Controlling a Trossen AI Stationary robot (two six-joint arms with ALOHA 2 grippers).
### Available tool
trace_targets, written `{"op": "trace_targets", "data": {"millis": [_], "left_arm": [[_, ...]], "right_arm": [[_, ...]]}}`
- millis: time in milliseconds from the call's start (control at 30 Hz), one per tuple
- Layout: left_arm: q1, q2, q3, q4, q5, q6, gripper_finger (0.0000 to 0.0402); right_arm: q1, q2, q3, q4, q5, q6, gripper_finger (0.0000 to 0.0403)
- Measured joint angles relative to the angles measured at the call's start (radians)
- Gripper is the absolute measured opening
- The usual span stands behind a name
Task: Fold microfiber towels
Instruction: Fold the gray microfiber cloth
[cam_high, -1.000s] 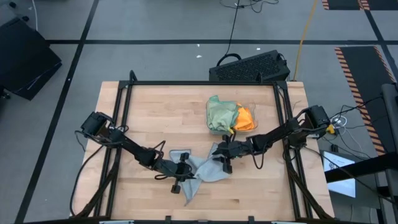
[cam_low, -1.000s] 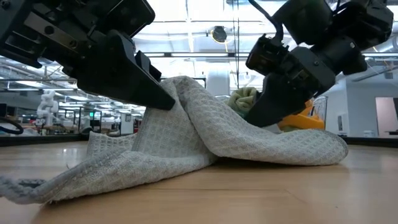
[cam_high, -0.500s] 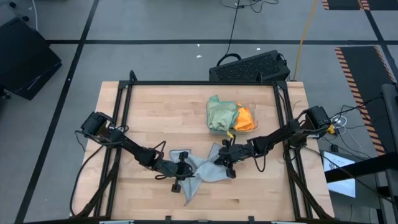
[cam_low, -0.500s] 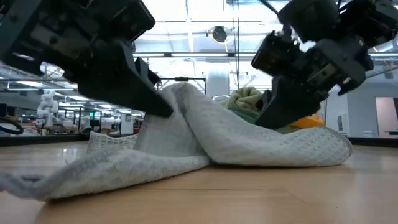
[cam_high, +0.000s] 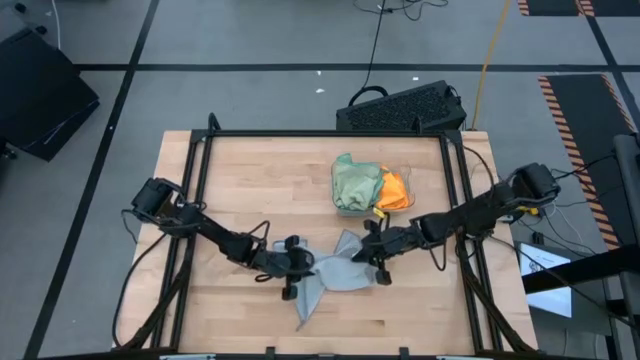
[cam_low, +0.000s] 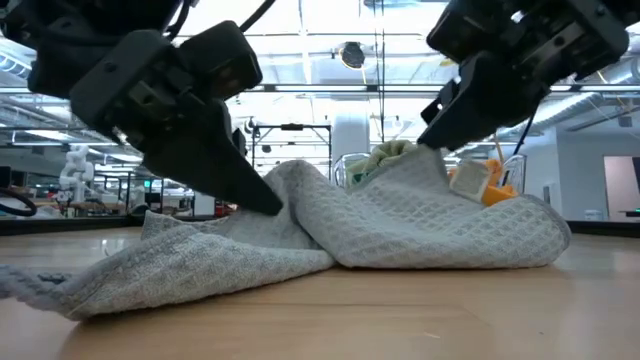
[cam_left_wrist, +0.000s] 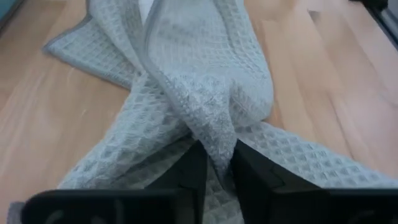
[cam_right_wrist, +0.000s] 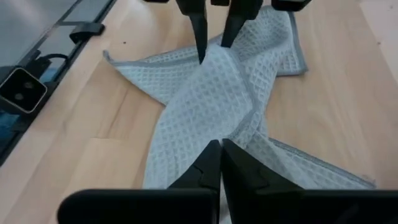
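A light grey waffle-weave towel (cam_high: 330, 272) lies crumpled on the wooden table, between my two grippers. My left gripper (cam_high: 300, 268) comes at it from the table's left and is opening around a bunched ridge of it. My right gripper (cam_high: 372, 258) comes from the table's right and is shut on the towel's right part, which peaks up (cam_low: 425, 165). The towel's left end (cam_low: 60, 290) and right end (cam_low: 530, 235) rest on the table. A pale green towel (cam_high: 352, 180) and an orange towel (cam_high: 395, 190) lie in a clear tray. My left gripper has a bunched ridge of the towel (cam_left_wrist: 217, 140) between its two fingers, which slant down from the table's left. The ridge stands a little above the table, and the cloth around it lies on the wood. My right gripper pinches a fold in the towel's right part (cam_right_wrist: 217, 143) between its two fingers, slanting down from the table's right. That part is lifted into a peak (cam_low: 432, 152), and the cloth below it stays on the table.
The clear tray (cam_high: 410, 175) stands behind the grey towel, toward the far right. A black keyboard-like object (cam_high: 400, 108) sits beyond the table's far edge. Bare wood lies at the far left (cam_high: 260, 170) and along the near edge (cam_high: 400, 320).
My right gripper has risen and drawn back a little toward the table's right edge, pulling the towel's right part up into a peak. The rest of the towel has stayed on the table.
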Motion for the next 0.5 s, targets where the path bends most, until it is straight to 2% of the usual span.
{"op": "trace_targets", "data": {"millis": [300,500], "left_arm": [[-0.061,0.0,0.0,-0.002,0.034,-0.143,0.0165],[-0.174,0.0,0.0,0.0,0.035,-0.2,0.0192]], "right_arm": [[0.033,-0.197,0.0,-0.242,0.071,-0.014,0.0001],[0.051,-0.344,0.0,-0.4,0.194,0.045,0.0]]}}
